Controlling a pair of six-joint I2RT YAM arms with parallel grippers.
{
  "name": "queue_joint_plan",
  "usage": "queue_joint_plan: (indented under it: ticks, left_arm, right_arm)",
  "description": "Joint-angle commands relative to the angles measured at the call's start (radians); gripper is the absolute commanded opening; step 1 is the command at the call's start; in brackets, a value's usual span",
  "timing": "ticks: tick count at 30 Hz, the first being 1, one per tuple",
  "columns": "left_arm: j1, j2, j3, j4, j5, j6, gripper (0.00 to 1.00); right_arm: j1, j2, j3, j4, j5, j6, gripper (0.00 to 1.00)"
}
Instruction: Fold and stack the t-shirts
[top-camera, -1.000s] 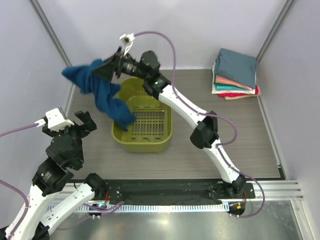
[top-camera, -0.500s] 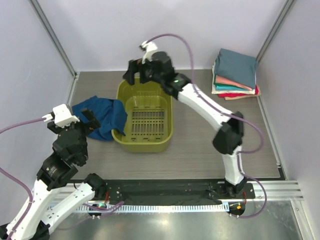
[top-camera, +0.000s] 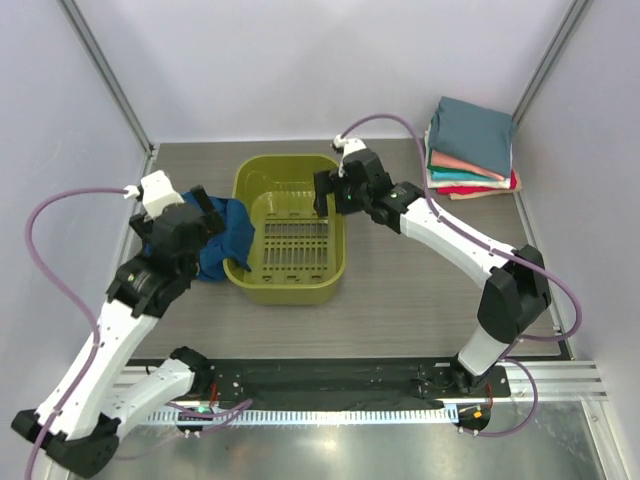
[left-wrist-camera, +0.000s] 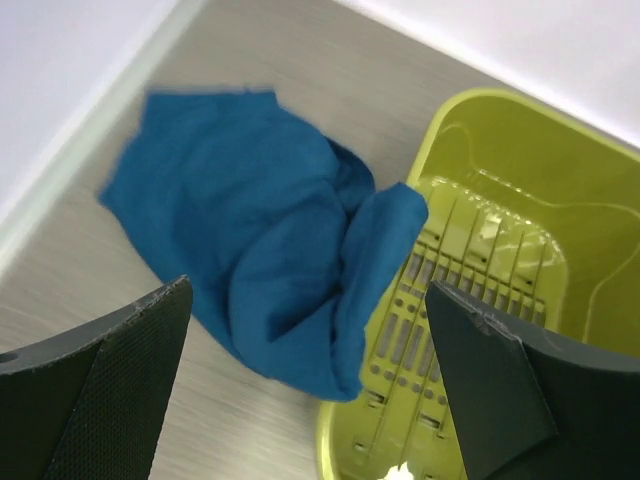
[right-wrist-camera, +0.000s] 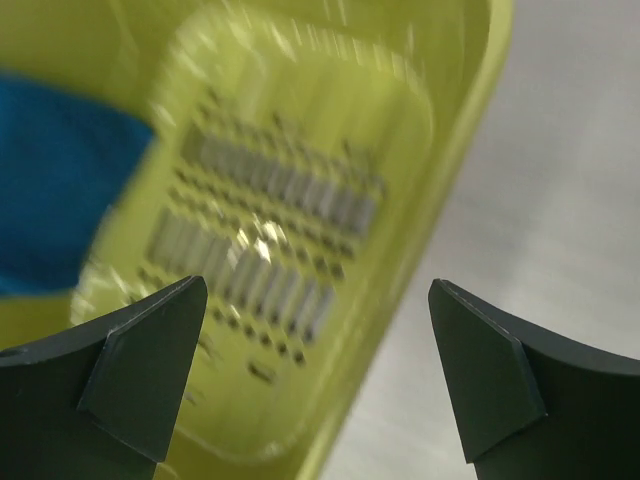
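Your left gripper (top-camera: 205, 218) hangs on the left side of the table (top-camera: 420, 300), jaws wide apart and holding nothing. Directly beneath it lies the blue t-shirt (left-wrist-camera: 260, 240), crumpled and unfolded on the tabletop. One fold of the shirt, on the gripper's right, drapes over the left rim of the olive-green basket (top-camera: 290, 292) and dips inside. No print shows on the cloth.

The basket sits between your two grippers and is otherwise empty, its slotted floor bare.

Your right gripper (top-camera: 325, 195) hovers over the basket's far right edge, fingers spread apart with nothing between them. The right wrist view is blurred, looking down into the basket.

Well to that gripper's right, at the far right corner, rests the stack of folded t-shirts (top-camera: 470, 140): slate-teal on top, coral below, red near the bottom.
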Motion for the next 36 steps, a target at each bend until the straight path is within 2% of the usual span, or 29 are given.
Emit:
queue_joint_plan:
  ticks: [1, 4, 5, 7, 8, 10, 13, 14, 15, 16, 17, 18, 19, 20, 21, 22, 23, 29, 33, 36]
  left_arm:
    - [0.138, 0.05, 0.002, -0.072, 0.211, -0.182, 1.0]
    - [0.25, 0.07, -0.072, -0.038, 0.337, -0.271, 1.0]
    - [0.337, 0.085, -0.116, -0.017, 0.444, -0.288, 1.0]
    - [0.417, 0.12, -0.182, 0.064, 0.56, -0.325, 1.0]
    - [0.475, 0.127, -0.246, 0.101, 0.647, -0.333, 1.0]
    - [0.507, 0.159, -0.293, 0.19, 0.687, -0.362, 1.0]
    - [0.542, 0.209, -0.333, 0.249, 0.726, -0.385, 1.0]
    - [0.542, 0.22, -0.336, 0.256, 0.726, -0.395, 1.0]
    - [0.542, 0.228, -0.353, 0.269, 0.717, -0.402, 1.0]
    - [0.544, 0.235, -0.359, 0.288, 0.718, -0.411, 0.97]
    - [0.542, 0.251, -0.368, 0.304, 0.723, -0.418, 0.95]
    - [0.542, 0.258, -0.379, 0.321, 0.738, -0.426, 0.91]
    - [0.544, 0.266, -0.399, 0.357, 0.746, -0.434, 0.73]
    - [0.544, 0.278, -0.407, 0.374, 0.75, -0.438, 0.54]
    - [0.542, 0.286, -0.413, 0.388, 0.75, -0.448, 0.34]
    - [0.542, 0.289, -0.414, 0.39, 0.731, -0.451, 0.03]
    - [0.542, 0.291, -0.411, 0.382, 0.717, -0.451, 0.0]
    - [0.582, 0.199, -0.417, 0.345, 0.664, -0.451, 0.01]
    - [0.606, 0.177, -0.425, 0.322, 0.658, -0.472, 0.0]
    - [0.626, 0.165, -0.443, 0.327, 0.655, -0.498, 0.0]
  right_arm:
    - [-0.002, -0.016, -0.042, -0.031, -0.023, 0.033, 1.0]
    - [-0.004, -0.015, -0.06, -0.054, -0.033, 0.046, 1.0]
    - [-0.002, -0.024, -0.074, -0.054, -0.034, 0.043, 0.99]
    - [-0.004, -0.035, -0.086, -0.059, -0.022, 0.037, 0.98]
    - [-0.004, -0.044, -0.097, -0.06, -0.023, 0.034, 0.95]
    - [-0.004, -0.049, -0.103, -0.059, -0.028, 0.026, 0.89]
    - [-0.006, -0.055, -0.115, -0.06, -0.04, 0.018, 0.7]
    - [-0.006, -0.056, -0.123, -0.062, -0.042, 0.017, 0.58]
    - [-0.006, -0.058, -0.126, -0.062, -0.04, 0.015, 0.52]
    - [-0.007, -0.056, -0.129, -0.06, -0.043, 0.017, 0.47]
    - [-0.01, -0.058, -0.135, -0.062, -0.046, 0.015, 0.36]
    - [-0.013, -0.056, -0.138, -0.062, -0.05, 0.015, 0.3]
    - [-0.015, -0.058, -0.139, -0.06, -0.054, 0.015, 0.24]
    - [-0.019, -0.059, -0.143, -0.06, -0.06, 0.014, 0.12]
    - [-0.028, -0.064, -0.146, -0.068, -0.062, 0.007, 0.07]
    - [-0.036, -0.079, -0.149, -0.074, -0.059, 0.006, 0.02]
    - [-0.044, -0.094, -0.158, -0.085, -0.045, 0.003, 0.01]
    - [-0.142, -0.29, -0.244, -0.216, 0.09, -0.022, 0.01]
    - [-0.208, -0.439, -0.332, -0.308, 0.272, -0.016, 0.01]
    - [-0.24, -0.524, -0.407, -0.315, 0.415, -0.054, 0.01]
